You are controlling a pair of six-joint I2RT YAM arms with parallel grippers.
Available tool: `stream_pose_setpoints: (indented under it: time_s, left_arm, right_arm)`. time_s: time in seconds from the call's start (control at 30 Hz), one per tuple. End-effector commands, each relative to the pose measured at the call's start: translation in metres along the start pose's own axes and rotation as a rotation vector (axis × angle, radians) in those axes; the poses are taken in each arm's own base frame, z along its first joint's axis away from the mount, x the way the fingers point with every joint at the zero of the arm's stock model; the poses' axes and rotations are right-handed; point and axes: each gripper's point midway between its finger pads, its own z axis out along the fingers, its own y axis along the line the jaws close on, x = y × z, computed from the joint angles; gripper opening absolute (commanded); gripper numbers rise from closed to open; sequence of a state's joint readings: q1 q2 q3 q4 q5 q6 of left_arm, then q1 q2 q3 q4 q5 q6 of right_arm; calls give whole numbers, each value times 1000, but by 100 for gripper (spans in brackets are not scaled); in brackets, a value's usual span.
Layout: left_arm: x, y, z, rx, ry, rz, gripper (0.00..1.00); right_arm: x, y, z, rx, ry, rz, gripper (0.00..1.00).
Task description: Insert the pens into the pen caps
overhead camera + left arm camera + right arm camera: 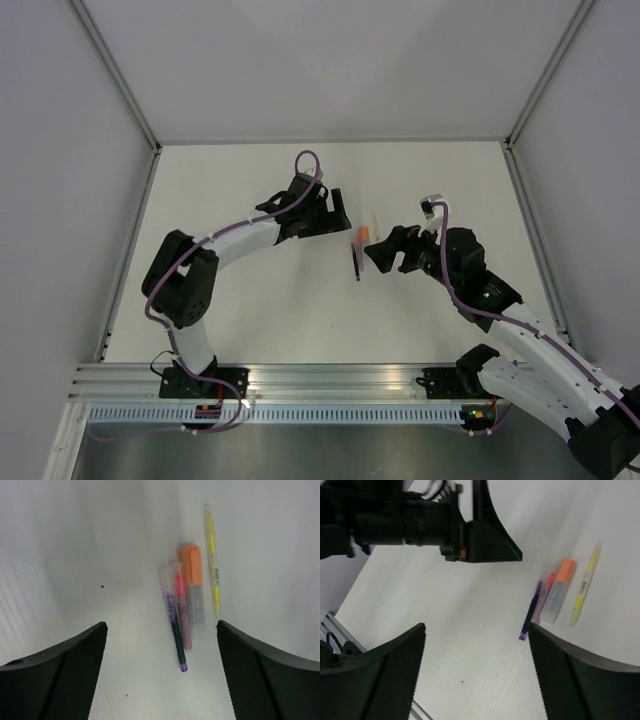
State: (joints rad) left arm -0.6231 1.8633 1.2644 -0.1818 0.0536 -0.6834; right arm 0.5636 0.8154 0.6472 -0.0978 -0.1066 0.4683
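Three pens lie side by side on the white table: a dark purple pen (176,630), a red-pink pen (183,612) touching it, and a pale yellow pen (213,562) a little apart. Between them lies an orange pen cap (191,565) seated on a clear stubby body (196,605). In the top view the orange cap (364,236) sits between the two arms. My left gripper (162,680) hangs open above the table, just short of the purple pen's tip, holding nothing. My right gripper (476,675) is also open and empty, with the purple pen (531,612) beside its right finger.
The left arm's black gripper (485,535) fills the top of the right wrist view. White walls with metal posts (130,100) enclose the table, and an aluminium rail (320,378) runs along the near edge by the arm bases.
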Motion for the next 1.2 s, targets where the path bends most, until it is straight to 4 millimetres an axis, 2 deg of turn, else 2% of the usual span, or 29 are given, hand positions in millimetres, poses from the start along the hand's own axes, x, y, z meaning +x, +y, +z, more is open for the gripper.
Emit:
stream_pose_setpoints:
  time_s: [0.0, 0.03, 0.07, 0.13, 0.17, 0.23, 0.27, 0.3, 0.33, 0.37, 0.4, 0.43, 0.47, 0.5, 0.53, 0.57, 0.63, 0.8, 0.97, 1.17]
  left_arm:
    - [-37, -26, -67, 78, -133, 89, 100]
    - [-38, -30, -78, 97, -144, 102, 100]
    - [-39, -32, -99, 117, -168, 128, 100]
    - [-37, -32, -118, 137, -188, 148, 100]
    - [-35, -33, -135, 160, -211, 176, 100]
    - [-29, -30, -148, 182, -223, 200, 100]
    - [-15, -20, -148, 173, -205, 209, 100]
    - [-19, -26, -166, 216, -257, 225, 100]
    - [-13, -28, -172, 251, -259, 244, 100]
    - [3, -16, -169, 253, -243, 269, 100]
    - [0, -27, -189, 327, -304, 296, 100]
    - [4, -28, -194, 356, -321, 310, 100]
    - [19, -20, -191, 369, -308, 318, 100]
    - [22, -21, -196, 400, -325, 322, 100]
    - [18, -34, -213, 479, -387, 341, 100]
    - [28, -29, -211, 490, -381, 346, 100]
    - [26, -32, -224, 524, -436, 363, 100]
    - [26, -25, -229, 511, -477, 364, 100]
    - [30, -22, -218, 495, -447, 359, 100]
    - [30, -20, -217, 488, -449, 360, 100]
  right_arm:
    - [2, -4, 5, 19, 14, 4, 95]
    - [2, -5, 6, 26, 10, 7, 98]
    - [3, -8, 7, 39, 10, 12, 98]
    - [4, -10, 8, 48, 14, 14, 98]
    - [2, -10, 9, 52, 10, 17, 98]
    - [1, -20, 9, 112, -3, 42, 98]
    - [3, -23, 11, 126, 3, 48, 98]
    - [0, -26, 11, 151, -7, 53, 98]
    - [2, -31, 11, 177, 2, 66, 98]
    - [-1, -35, 13, 210, -4, 68, 98]
    - [1, -40, 13, 236, 6, 71, 98]
    - [0, -41, 13, 249, 6, 82, 98]
    - [-1, -43, 15, 264, 8, 83, 98]
    - [0, -43, 16, 267, 15, 84, 98]
    - [1, -44, 17, 271, 20, 82, 98]
    - [2, -44, 17, 268, 24, 80, 98]
    - [2, -42, 18, 253, 21, 75, 98]
    - [2, -41, 18, 236, 11, 59, 98]
    - [1, -38, 16, 214, 3, 52, 98]
    - [-4, -34, 14, 195, -22, 49, 98]
